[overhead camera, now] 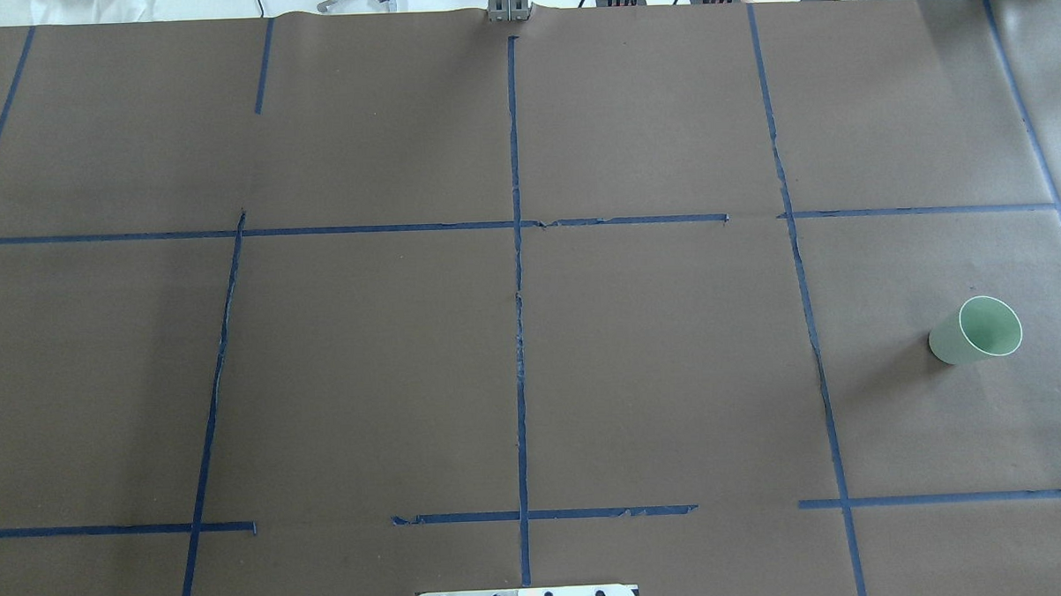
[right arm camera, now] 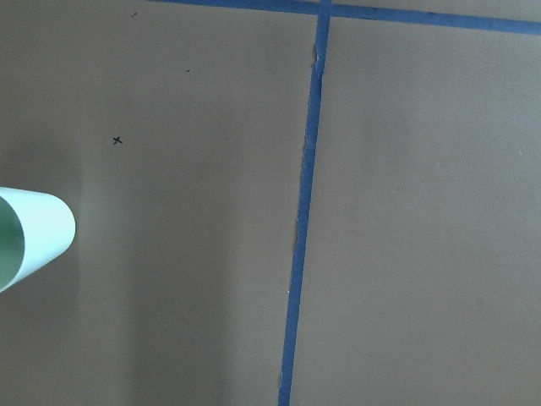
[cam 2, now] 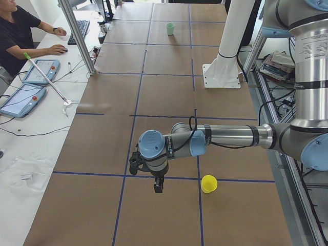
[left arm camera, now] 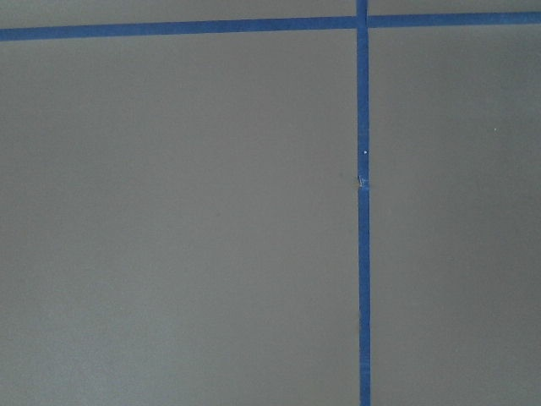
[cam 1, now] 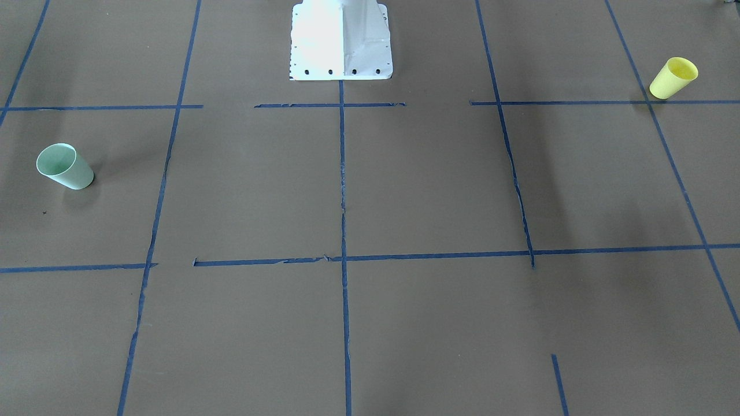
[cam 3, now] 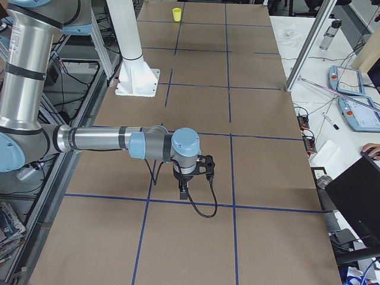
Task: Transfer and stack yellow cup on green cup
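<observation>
lining up on the yellow cup before the pick

as i judge it, i am starting the first step: reaching for the small bright yellow tapered plastic cup. it is standing upright at my left end of the brown paper-covered table, on the side near my white mounting base. the small pale mint-green tapered plastic cup is standing upright at my right end, well apart from the yellow cup, with nothing stacked in it yet.

my left claw is hanging above the paper near the yellow cup, farther out from the base than the cup and touching nothing. its wrist view is showing only paper and blue tape lines. my right claw is hanging near the green cup, whose rim is peeking in at the left edge of its wrist view. both claws are showing only in the side views, so i cannot tell whether either is apart or together.

to do this well, i am planning to centre the left claw over the yellow cup, come down straight, and pinch one wall lightly at the rim, since thin plastic is likely to flex or tip. with the cups this far apart, a hand-over to the right claw may be needed.
</observation>
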